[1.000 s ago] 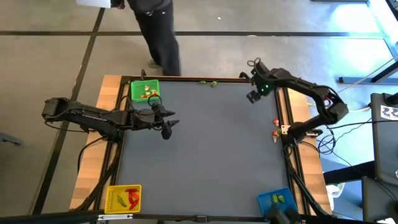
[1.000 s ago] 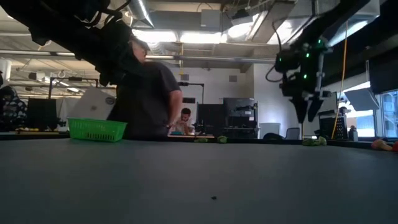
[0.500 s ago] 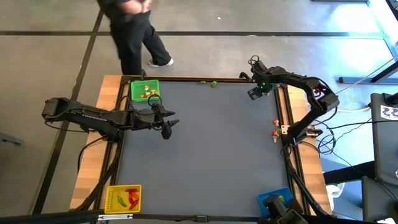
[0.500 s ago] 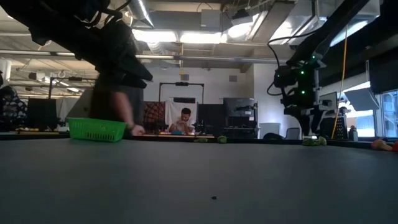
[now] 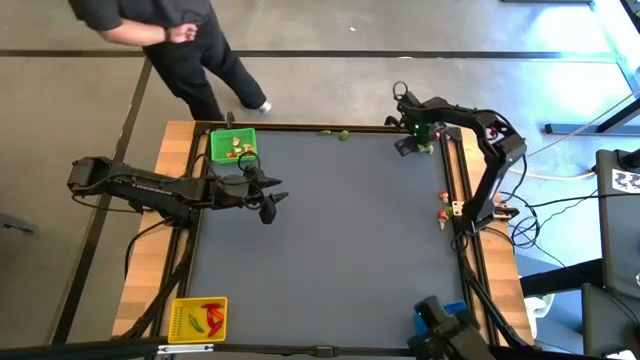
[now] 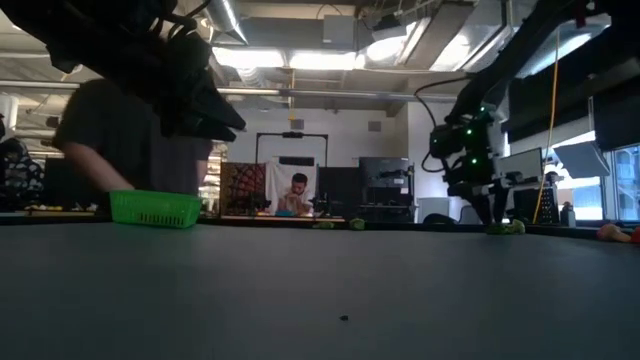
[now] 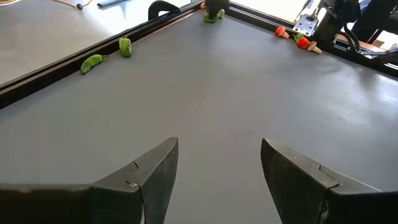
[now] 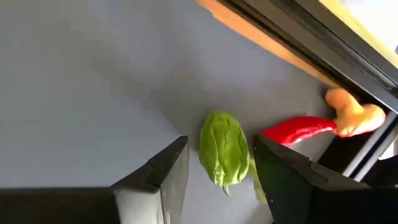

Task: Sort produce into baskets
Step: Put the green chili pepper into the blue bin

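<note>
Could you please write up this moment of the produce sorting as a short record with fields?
left gripper: open, empty, over the mat near the green basket
right gripper: fingers astride a green leafy piece at the mat's far right corner, not closed on it
beside that piece: red pepper, orange piece
yellow basket: near left corner, red and green pieces inside
person: beyond the table's far edge
</note>
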